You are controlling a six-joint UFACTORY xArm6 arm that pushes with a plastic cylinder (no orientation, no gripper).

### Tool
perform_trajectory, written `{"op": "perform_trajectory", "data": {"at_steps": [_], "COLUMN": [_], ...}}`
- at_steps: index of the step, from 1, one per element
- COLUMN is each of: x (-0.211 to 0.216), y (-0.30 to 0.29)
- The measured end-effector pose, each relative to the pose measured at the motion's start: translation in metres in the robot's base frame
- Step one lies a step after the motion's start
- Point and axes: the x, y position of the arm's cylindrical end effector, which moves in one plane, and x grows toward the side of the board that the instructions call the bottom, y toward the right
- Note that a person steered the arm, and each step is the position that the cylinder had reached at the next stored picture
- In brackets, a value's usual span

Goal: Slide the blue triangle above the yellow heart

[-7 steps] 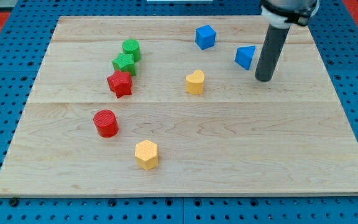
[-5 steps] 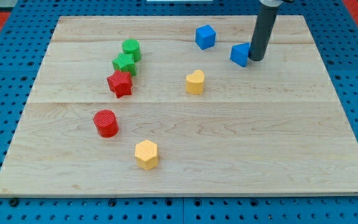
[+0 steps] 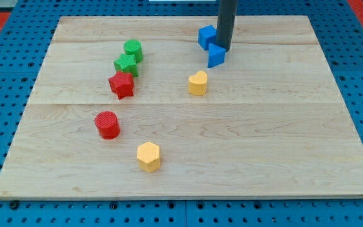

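Note:
The blue triangle (image 3: 215,57) lies just up and right of the yellow heart (image 3: 198,83), with a small gap between them. My tip (image 3: 224,49) rests against the triangle's upper edge. The rod rises from there to the view's top. A blue cube (image 3: 205,36) sits just left of the rod, partly hidden by it, and close to or touching the triangle's top.
A green cylinder (image 3: 133,50), a green star-like block (image 3: 126,64) and a red star (image 3: 121,84) form a cluster at the left. A red cylinder (image 3: 108,124) and a yellow hexagon (image 3: 149,156) lie lower down. The wooden board (image 3: 295,157) sits on a blue pegboard.
My tip swept left from the right side, met the blue triangle and pushed it left, to beside the blue cube and above the yellow heart.

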Motion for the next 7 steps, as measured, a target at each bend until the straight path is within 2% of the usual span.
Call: {"op": "perform_trajectory", "data": {"at_steps": [3, 4, 7], "x": [0.038, 0.039, 0.036], "y": [0.016, 0.014, -0.034]}}
